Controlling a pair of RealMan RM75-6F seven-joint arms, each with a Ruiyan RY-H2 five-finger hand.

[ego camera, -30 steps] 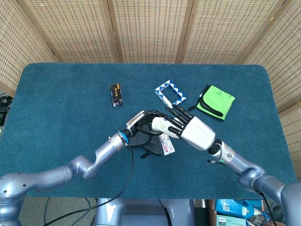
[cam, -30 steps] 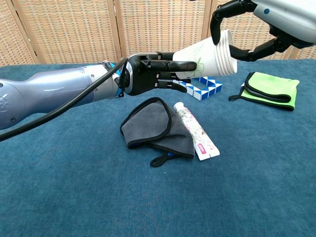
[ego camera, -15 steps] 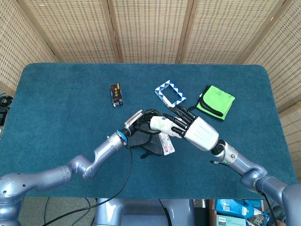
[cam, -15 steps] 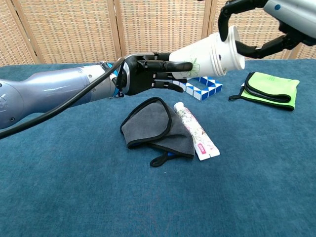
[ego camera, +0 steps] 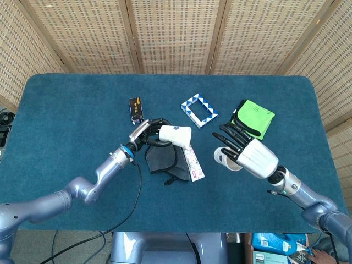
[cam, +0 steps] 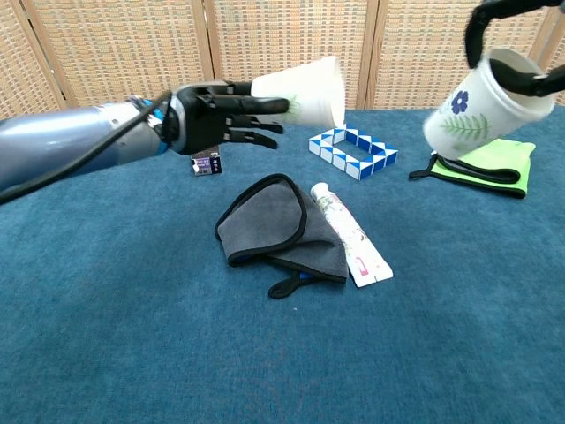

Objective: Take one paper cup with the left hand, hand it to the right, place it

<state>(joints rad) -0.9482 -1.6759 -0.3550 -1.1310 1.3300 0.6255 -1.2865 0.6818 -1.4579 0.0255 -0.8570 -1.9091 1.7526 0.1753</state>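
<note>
My left hand grips a white paper cup stack by its base, rim pointing right, above the grey cloth. My right hand holds a single paper cup with a blue flower print, tilted and lifted off the table near the green cloth. In the chest view only the right hand's dark fingers show, curled round the cup's rim. The two cups are well apart.
On the blue table lie a grey cloth and a toothpaste tube at the middle, a blue-white puzzle behind them, a green cloth at the right and a small black box.
The right hand has pulled one cup off the stack and moved right and toward me with it. The left hand has drawn back left with the remaining stack.
</note>
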